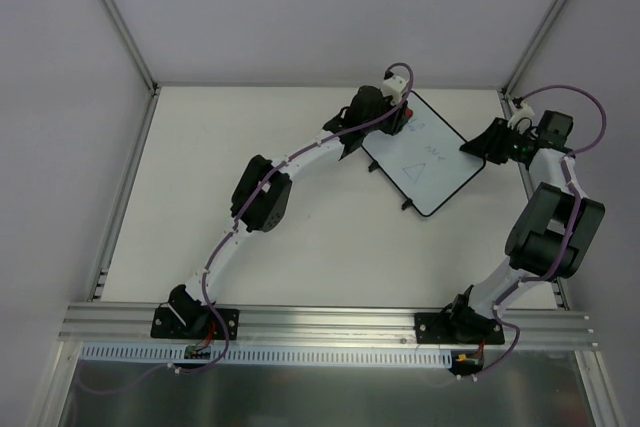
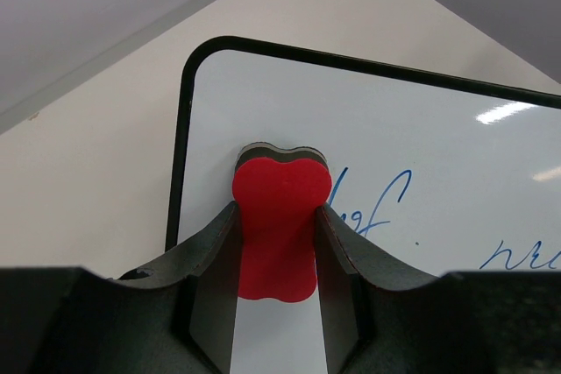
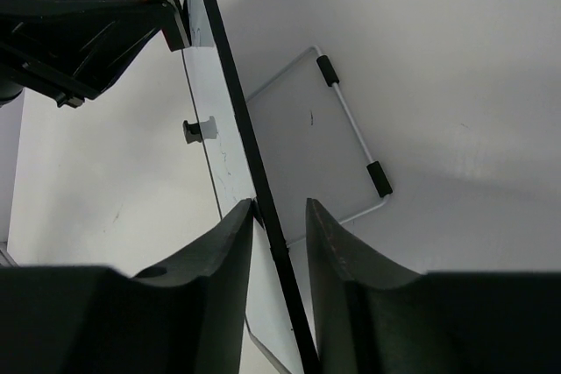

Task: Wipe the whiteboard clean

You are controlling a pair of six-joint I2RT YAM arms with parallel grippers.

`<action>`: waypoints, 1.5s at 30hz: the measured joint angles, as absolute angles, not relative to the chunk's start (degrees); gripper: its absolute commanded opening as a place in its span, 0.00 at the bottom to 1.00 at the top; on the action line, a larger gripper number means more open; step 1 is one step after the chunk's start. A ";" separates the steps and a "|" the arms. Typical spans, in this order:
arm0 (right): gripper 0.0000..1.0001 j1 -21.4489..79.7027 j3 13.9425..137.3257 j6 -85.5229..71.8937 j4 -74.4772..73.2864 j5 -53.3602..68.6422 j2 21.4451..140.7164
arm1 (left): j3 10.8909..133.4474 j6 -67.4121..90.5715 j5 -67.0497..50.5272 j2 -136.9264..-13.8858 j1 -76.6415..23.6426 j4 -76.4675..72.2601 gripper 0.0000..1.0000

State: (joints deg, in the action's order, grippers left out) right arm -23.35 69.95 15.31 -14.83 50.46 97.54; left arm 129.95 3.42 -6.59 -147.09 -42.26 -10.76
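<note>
We're mid-wipe, we judge: our left gripper (image 2: 276, 209) pinches the red eraser (image 2: 279, 225) against the whiteboard (image 2: 421, 129), whose rim our right gripper (image 3: 279, 209) clamps — steadying it. The blue writing (image 2: 379, 203) sits just right of the eraser — we'd sweep there next.

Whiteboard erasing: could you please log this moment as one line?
left fingers: shut on red eraser, at whiteboard corner | right fingers: holding whiteboard edge | blue writing: not yet erased
</note>
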 measured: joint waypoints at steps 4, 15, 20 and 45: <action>0.19 -23.35 70.06 15.42 -14.81 53.12 97.95 | 130.98 3.88 -7.90 -148.22 -42.17 -11.64 0.13; 0.10 -23.27 70.06 16.45 -14.79 55.37 98.04 | 131.76 5.67 -14.46 -148.94 -43.07 -11.86 0.13; 0.08 -23.27 70.04 17.56 -14.79 55.90 98.10 | 131.76 6.90 -16.80 -148.94 -44.60 -12.75 0.13; 0.08 -23.42 68.75 18.74 -13.58 57.28 98.10 | 121.91 20.56 -8.21 -144.62 -38.85 -9.80 0.09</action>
